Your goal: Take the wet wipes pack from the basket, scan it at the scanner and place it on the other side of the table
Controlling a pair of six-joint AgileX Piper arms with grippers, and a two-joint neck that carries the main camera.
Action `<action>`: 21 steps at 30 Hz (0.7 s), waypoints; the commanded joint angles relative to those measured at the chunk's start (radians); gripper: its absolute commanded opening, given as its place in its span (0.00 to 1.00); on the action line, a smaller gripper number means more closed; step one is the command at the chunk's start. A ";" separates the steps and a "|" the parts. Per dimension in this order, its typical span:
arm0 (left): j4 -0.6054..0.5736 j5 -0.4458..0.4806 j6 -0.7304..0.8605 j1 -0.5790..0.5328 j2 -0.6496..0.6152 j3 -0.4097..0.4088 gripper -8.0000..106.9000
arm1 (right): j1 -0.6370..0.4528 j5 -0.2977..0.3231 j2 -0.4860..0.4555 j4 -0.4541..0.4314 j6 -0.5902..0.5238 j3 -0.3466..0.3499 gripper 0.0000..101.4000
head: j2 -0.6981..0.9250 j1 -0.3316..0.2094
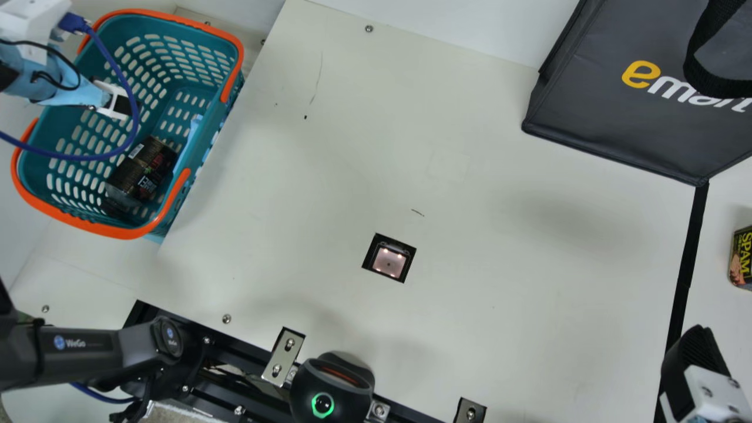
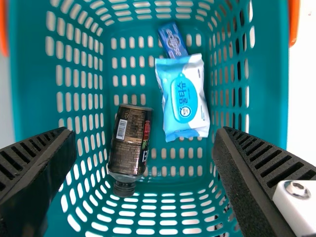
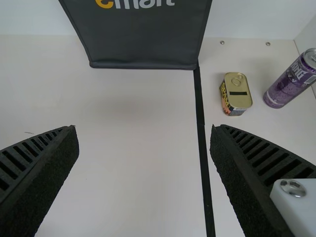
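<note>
From where I stand, the wet wipes pack is lying in the teal basket, white and pale blue, with one end up against a little dark-blue packet; a dark bottle lies in there too, beside the wipes but apart from them; the left gripper hangs over that basket with its jaws spread wide, nothing between them; over on the other side, the right gripper is above the table by the black strip, its jaws wide apart as well and holding nothing; the scanner sits in its square opening in the tabletop, lights glowing; past the strip there's a tin and a purple can, near each other, and the big dark bag is at the table's far edge.
</note>
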 commanded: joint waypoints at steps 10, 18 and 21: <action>0.009 -0.035 0.051 -0.038 0.173 -0.019 0.85 | 0.000 0.000 0.000 0.000 0.000 0.000 0.94 | 0.002 -0.029; -0.048 -0.033 0.117 -0.043 0.272 -0.033 0.85 | 0.000 0.000 0.000 0.000 0.000 0.000 0.94 | 0.002 -0.029; -0.072 -0.036 0.155 -0.042 0.299 -0.032 0.85 | 0.000 0.000 0.000 0.000 0.000 0.000 0.94 | 0.002 -0.029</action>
